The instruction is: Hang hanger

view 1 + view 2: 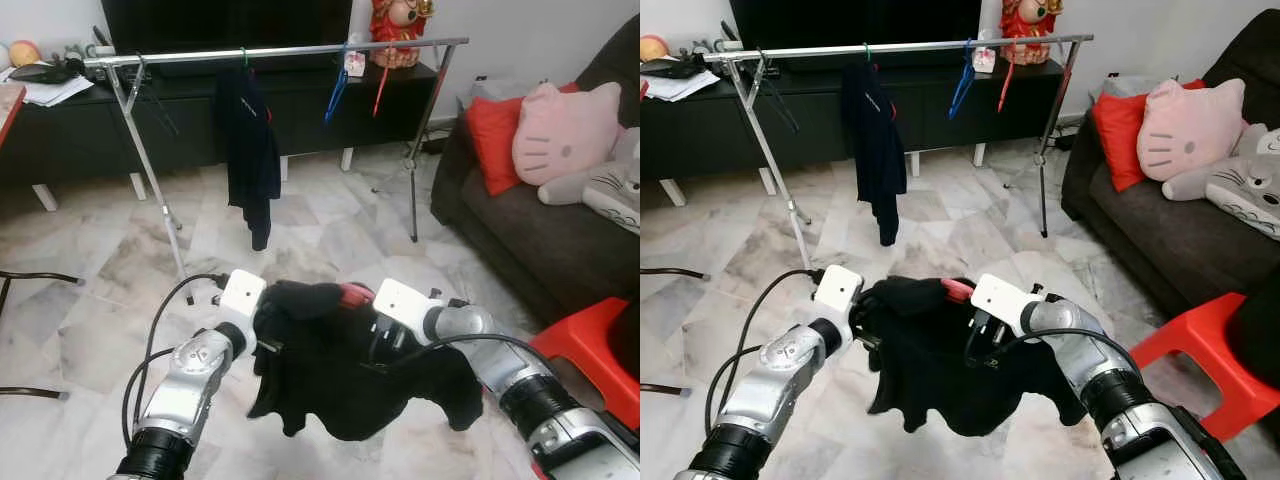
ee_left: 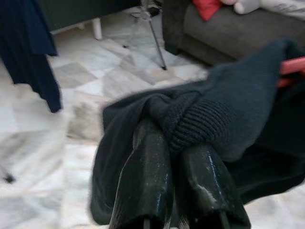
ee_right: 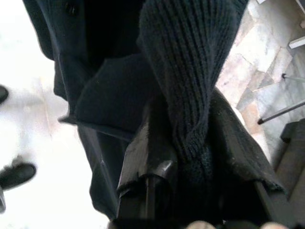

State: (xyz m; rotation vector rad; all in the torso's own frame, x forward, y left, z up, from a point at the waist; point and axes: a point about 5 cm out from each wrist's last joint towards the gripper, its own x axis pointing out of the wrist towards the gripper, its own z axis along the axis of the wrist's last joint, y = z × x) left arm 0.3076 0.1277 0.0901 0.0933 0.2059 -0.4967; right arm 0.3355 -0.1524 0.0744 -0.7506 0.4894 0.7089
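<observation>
I am watching a black knitted garment [image 1: 350, 375] hanging between my two arms, low over the marble floor [image 1: 90, 290] and well short of the clothes rail [image 1: 280, 52]. It is draped on a red hanger [image 1: 352, 294], of which just a short red stretch is peeking out at the top of the cloth (the rest is buried under the knit).

The left gripper [image 2: 174, 157] is pinching the ribbed edge of the garment, its two black fingers [image 2: 145, 186] closed together on a bunched fold. The right gripper [image 3: 190, 157] is doing the same from the other side: a thick rib of knit is running between its fingers [image 3: 147, 162], which are clamped on it.

Ahead, the silver rail is standing on splayed legs in front of a long dark TV cabinet [image 1: 80, 135]. A dark shirt [image 1: 250, 150] is already hanging from it, and further along a blue hanger [image 1: 336, 92] and a red one [image 1: 382, 88] are dangling bare. To my right a dark sofa [image 1: 530, 235] is carrying a red cushion [image 1: 495, 135] and a pink cat-face pillow [image 1: 565, 130], with a red plastic stool [image 1: 590, 345] near my right arm.
</observation>
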